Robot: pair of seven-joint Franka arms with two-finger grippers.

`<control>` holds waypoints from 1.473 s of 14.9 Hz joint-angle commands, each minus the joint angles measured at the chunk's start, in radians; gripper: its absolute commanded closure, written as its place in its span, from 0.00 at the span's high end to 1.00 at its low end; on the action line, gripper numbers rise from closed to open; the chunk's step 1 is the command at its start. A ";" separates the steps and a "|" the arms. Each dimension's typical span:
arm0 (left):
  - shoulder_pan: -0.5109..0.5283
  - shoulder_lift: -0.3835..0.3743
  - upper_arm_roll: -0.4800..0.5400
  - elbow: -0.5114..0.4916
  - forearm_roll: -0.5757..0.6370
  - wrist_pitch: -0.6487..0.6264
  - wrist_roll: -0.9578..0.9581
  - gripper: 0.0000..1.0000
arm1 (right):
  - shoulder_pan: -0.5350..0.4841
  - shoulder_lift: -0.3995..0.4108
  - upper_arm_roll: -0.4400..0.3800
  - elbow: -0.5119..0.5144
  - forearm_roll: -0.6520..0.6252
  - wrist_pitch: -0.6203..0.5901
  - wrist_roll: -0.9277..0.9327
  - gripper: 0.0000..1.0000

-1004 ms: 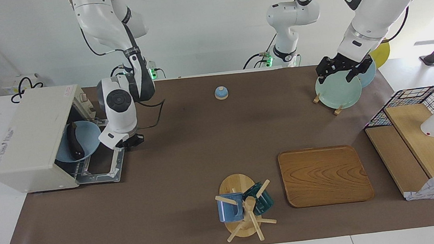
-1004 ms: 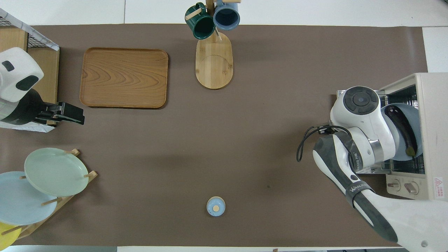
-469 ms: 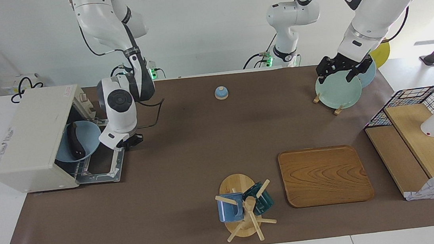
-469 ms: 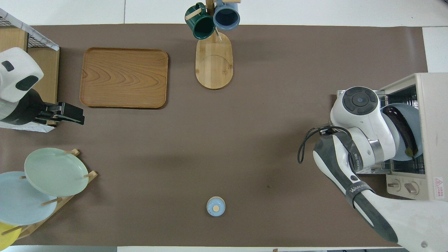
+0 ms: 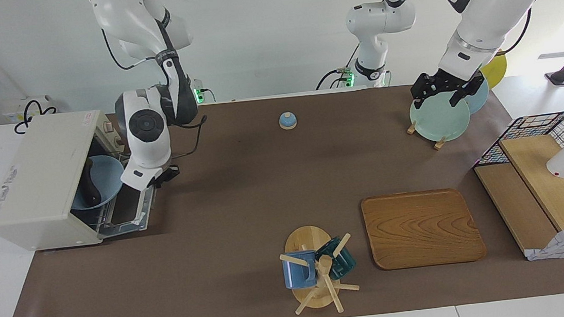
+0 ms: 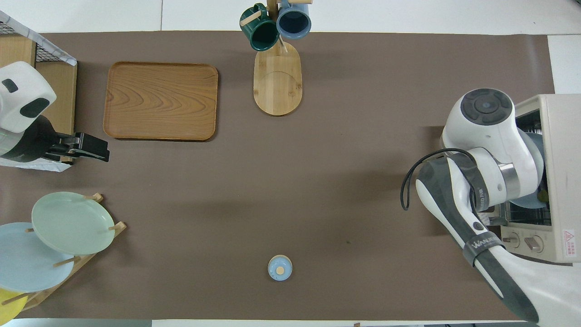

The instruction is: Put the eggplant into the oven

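The cream-white oven stands at the right arm's end of the table. The dark eggplant lies on a blue plate on the rack inside it. The oven door is tilted partway up. My right gripper is at the door's upper edge, by the handle. In the overhead view the right arm covers its gripper and most of the eggplant, beside the oven. My left gripper waits in the air over the plate rack, and shows in the overhead view too.
A plate rack with several plates stands near the left arm's base. A small blue bell, a wooden tray, a mug tree with two mugs and a wire basket shelf are on the brown mat.
My right gripper has moved toward the oven. The door has risen from lying flat to partway up. The plate with the eggplant sits deeper inside. The left arm has not moved.
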 commanded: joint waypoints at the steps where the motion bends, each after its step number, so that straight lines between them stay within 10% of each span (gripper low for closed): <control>1: 0.012 -0.020 -0.006 -0.013 0.016 -0.003 0.008 1.00 | -0.090 -0.030 -0.021 0.032 -0.053 -0.022 -0.085 0.00; 10: 0.012 -0.019 -0.006 -0.013 0.016 -0.003 0.008 1.00 | -0.174 -0.144 -0.023 0.063 -0.039 -0.161 -0.200 0.00; 14: 0.012 -0.019 -0.006 -0.013 0.016 -0.003 0.008 1.00 | -0.163 -0.147 -0.019 0.256 0.078 -0.361 -0.194 0.02; 19: 0.012 -0.019 -0.006 -0.013 0.016 -0.003 0.008 1.00 | -0.174 -0.145 -0.024 0.334 0.246 -0.369 -0.182 0.26; 20: 0.012 -0.019 -0.006 -0.013 0.016 -0.003 0.008 1.00 | -0.177 -0.142 -0.024 0.343 0.245 -0.366 -0.174 0.51; 21: 0.012 -0.020 -0.006 -0.013 0.016 -0.003 0.008 1.00 | -0.182 -0.142 -0.026 0.339 0.246 -0.363 -0.166 1.00; 22: 0.012 -0.019 -0.006 -0.013 0.016 -0.003 0.007 1.00 | -0.191 -0.142 -0.026 0.339 0.246 -0.360 -0.165 1.00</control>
